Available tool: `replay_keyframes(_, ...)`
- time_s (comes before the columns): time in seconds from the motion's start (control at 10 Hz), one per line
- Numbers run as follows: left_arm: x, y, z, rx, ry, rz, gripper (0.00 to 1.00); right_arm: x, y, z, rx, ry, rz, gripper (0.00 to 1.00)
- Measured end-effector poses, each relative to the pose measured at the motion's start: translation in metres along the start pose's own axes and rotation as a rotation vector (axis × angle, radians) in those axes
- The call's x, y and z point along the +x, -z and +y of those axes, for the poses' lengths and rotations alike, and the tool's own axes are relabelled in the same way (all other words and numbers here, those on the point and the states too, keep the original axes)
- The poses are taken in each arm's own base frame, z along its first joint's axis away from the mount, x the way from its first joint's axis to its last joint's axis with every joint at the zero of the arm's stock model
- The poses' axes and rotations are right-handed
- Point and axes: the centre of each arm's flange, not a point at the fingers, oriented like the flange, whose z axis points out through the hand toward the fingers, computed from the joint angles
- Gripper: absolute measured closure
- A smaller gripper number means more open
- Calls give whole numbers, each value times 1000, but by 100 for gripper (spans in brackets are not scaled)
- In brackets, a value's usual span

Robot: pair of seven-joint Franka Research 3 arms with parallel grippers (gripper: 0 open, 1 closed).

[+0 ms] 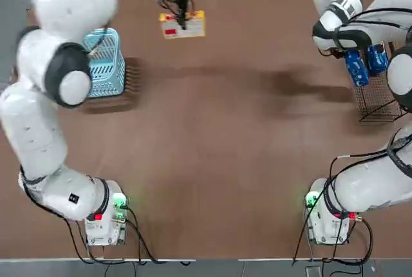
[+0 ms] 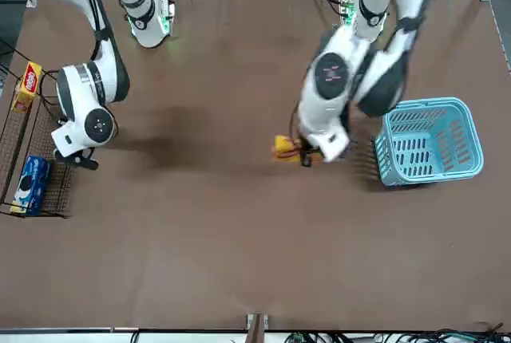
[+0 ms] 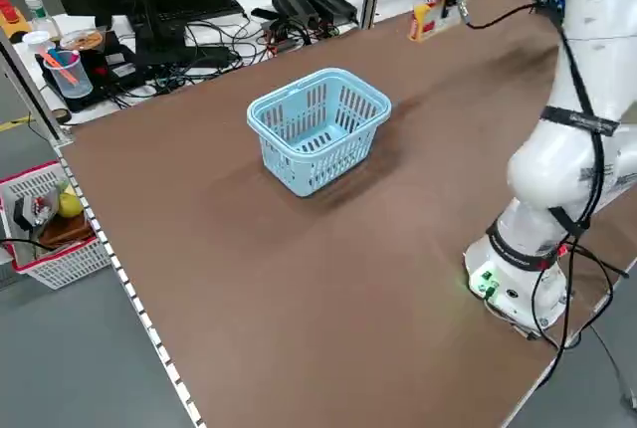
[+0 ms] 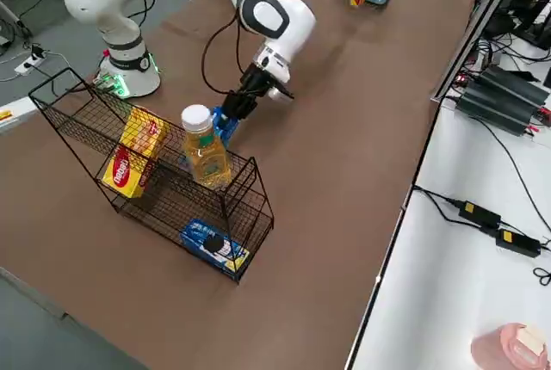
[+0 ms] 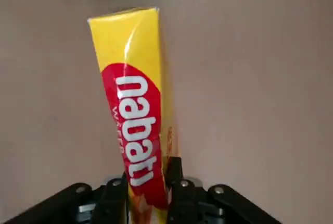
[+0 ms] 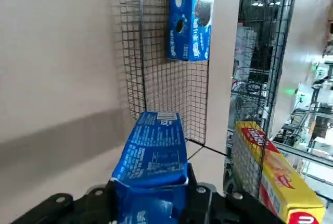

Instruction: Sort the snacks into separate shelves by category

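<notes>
From overhead, the left gripper (image 1: 182, 16) is out at the far edge of the table, fingers clamped on a yellow box (image 1: 183, 26) with a red logo, just past the light blue basket (image 1: 106, 64). Over on the right side, the right gripper (image 1: 358, 64) holds a blue packet (image 1: 356, 69) at the black wire rack (image 1: 380, 100), with a second blue packet (image 1: 378, 59) just beside it.

Front view now: the left gripper (image 2: 305, 151) carries the yellow box (image 2: 285, 147) near the basket (image 2: 431, 150). The rack (image 2: 32, 159) sits at the table's edge on the right arm's side, one yellow box (image 2: 28, 86) at one end, a blue packet (image 2: 30, 182) at the other.

Left side view: the basket (image 3: 318, 129) stands mid-table, and the yellow box (image 3: 426, 20) is held up at the far end.

Right side view: the rack (image 4: 164, 181) shows a yellow box (image 4: 133, 153) at one end, a blue packet (image 4: 215, 248) at the other, and a bottle (image 4: 205, 148) of amber liquid standing in it. The right gripper (image 4: 234, 107) grips its blue packet (image 4: 225, 125) just behind the rack.

Left wrist view: fingers (image 5: 115, 195) pinch the yellow box (image 5: 132, 130) at its near end, above bare tabletop.

Right wrist view: the blue packet (image 6: 153, 156) is gripped between the fingers, close to the rack's mesh (image 6: 166, 94), where another blue packet (image 6: 190, 15) and a yellow box (image 6: 276, 174) rest
</notes>
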Motion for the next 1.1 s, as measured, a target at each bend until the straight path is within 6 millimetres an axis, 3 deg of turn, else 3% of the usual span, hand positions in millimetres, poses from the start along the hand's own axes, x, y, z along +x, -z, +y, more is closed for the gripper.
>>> replay_keyframes(0.2, -66, -42, -16, -31, -2, 2, 72, -6, -10, 8, -50, 24, 33, 53)
replay_keyframes(0.5, -162, -108, -69, -98, 6, 7, 72, -9, -39, 8, -100, 94, 117, 53)
replay_keyframes(0.7, -185, -136, -79, -109, 23, -36, 71, -14, -59, 7, -120, 142, 158, 53)
replay_keyframes(0.9, -185, -156, -71, -105, 65, -62, 71, -20, -76, 11, -124, 165, 172, 53)
replay_keyframes(1.1, -200, -181, -85, -86, 59, -51, 71, -24, -92, 17, -125, 179, 179, 53)
